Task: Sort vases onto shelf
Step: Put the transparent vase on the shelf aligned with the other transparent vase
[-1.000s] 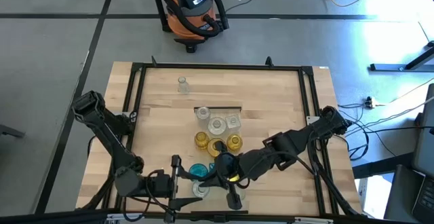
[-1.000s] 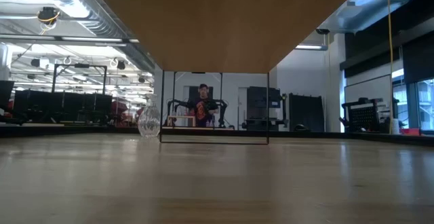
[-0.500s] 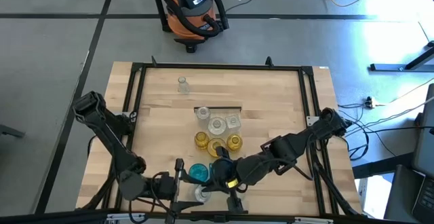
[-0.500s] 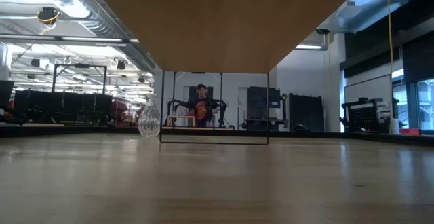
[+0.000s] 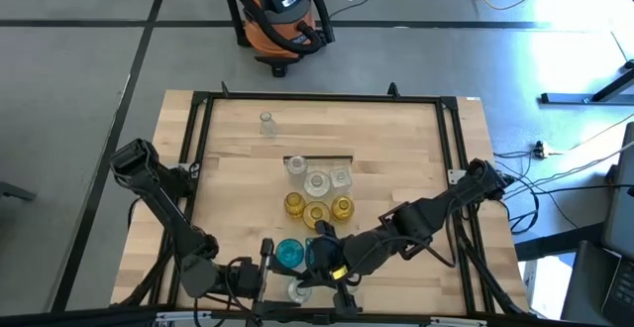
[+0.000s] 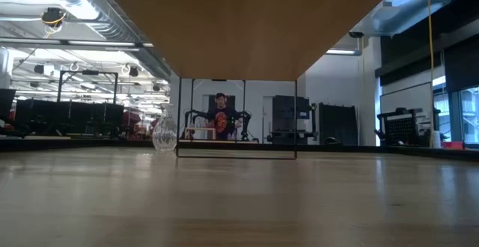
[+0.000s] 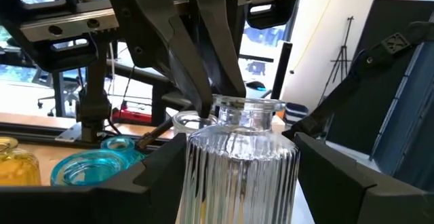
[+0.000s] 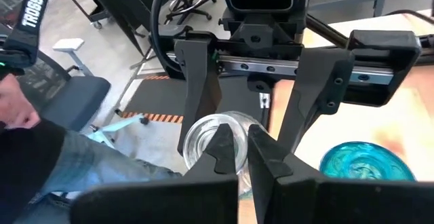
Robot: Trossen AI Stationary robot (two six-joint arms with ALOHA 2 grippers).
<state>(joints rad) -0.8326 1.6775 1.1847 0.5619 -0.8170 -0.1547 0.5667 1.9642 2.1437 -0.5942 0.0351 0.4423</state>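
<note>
A clear ribbed vase [image 7: 241, 170] sits between the fingers of my left gripper [image 5: 287, 287], by the table's near edge. My right gripper [image 8: 242, 149] is shut, its tips at this vase's mouth [image 8: 207, 139]. Farther along in the same line stand teal vases [image 5: 288, 253], amber vases [image 5: 294, 204] and clear vases [image 5: 317, 181]. Another clear vase [image 5: 265, 122] stands alone on its base at the table's far left. The low view looks up at the shelf [image 6: 239, 22] from below, on thin black legs. My left gripper pinches the clear vase's ribbed body [image 7: 196, 176] between its two fingers [image 7: 129, 190], coming in level from the table's left. The vase stands upright in the hold; its base is out of view. My right gripper slants down with shut fingertips [image 7: 203, 105] at the vase's rim; whether they touch it I cannot tell.
A black frame [image 5: 198, 149] runs round the tabletop. An orange vacuum cleaner [image 5: 282, 15] stands on the floor beyond the far edge. A person [image 6: 221, 116] shows far back in the room, and a seated person [image 8: 27, 136] shows beside the table.
My left gripper has sunk a little and gone toward the table's near edge with the clear vase, which stays upright. My right gripper has stayed shut at the vase's mouth.
</note>
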